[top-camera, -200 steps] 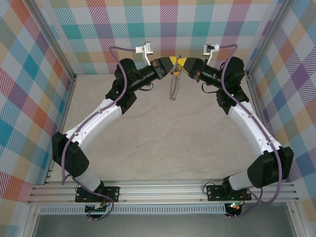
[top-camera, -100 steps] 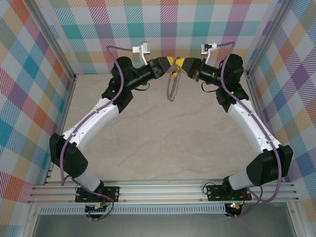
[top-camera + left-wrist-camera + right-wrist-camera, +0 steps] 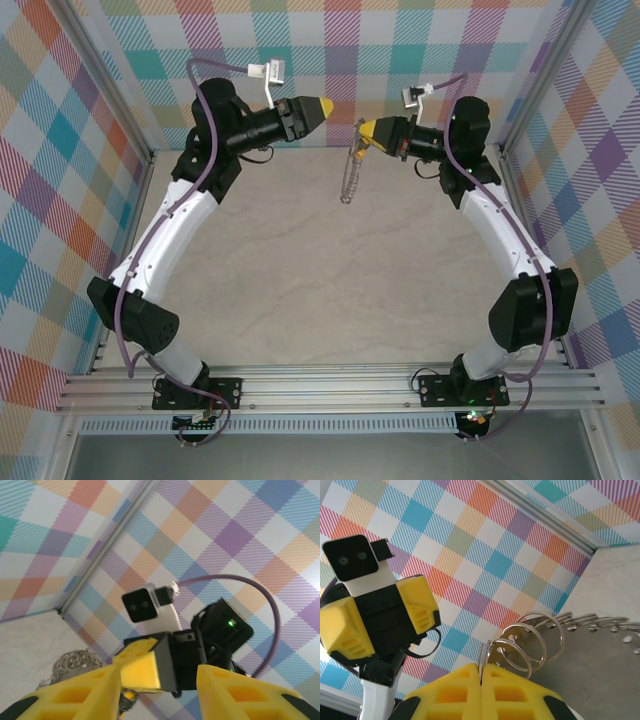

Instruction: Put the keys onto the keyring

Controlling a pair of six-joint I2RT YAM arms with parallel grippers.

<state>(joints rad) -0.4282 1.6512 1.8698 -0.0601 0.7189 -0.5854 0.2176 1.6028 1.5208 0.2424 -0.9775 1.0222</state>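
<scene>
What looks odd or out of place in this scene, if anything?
The keyring hangs limp above the table, pinched at its top by the shut right hand. The left hand stands open and empty, apart from it. Nothing looks damaged.

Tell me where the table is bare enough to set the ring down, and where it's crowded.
Bare: the middle of the table, between the left arm, the right arm and the near rail. Crowded: by the far wall, where the left hand faces the right hand, which holds the hanging ring.
</scene>
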